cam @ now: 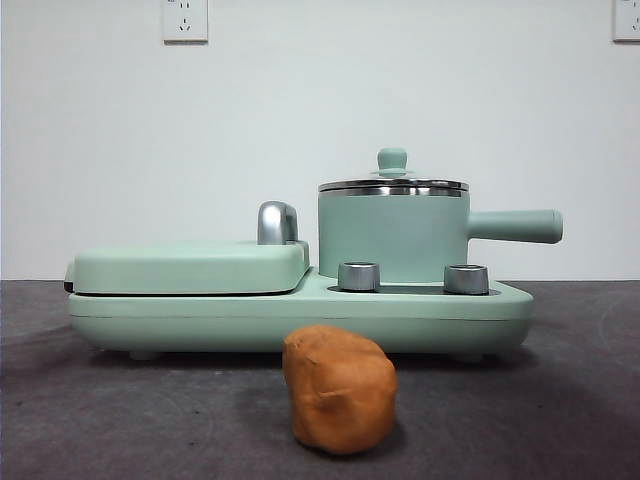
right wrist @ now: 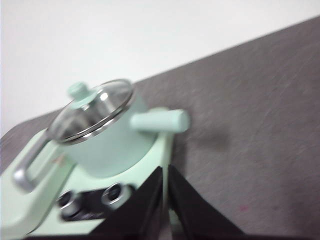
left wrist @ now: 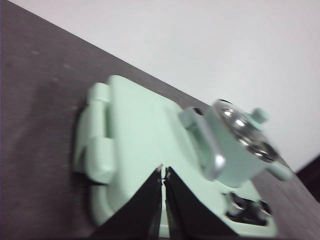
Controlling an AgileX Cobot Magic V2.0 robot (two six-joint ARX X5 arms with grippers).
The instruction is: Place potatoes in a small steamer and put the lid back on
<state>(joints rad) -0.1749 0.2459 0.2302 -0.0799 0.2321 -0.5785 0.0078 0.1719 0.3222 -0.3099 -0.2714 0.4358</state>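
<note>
Front view, lid (cam: 393, 184) on steamer (cam: 393, 236)

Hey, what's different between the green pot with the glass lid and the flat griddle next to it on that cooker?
The small steamer is a tall cylinder; the griddle is low, flat and wide. The steamer wears a clear glass lid with a steel rim and a green knob; the griddle's cover is opaque green. The steamer's handle is a straight green bar sticking sideways; the griddle's is a chrome loop. Both are mint green, closed, and sit on the same base.
</note>
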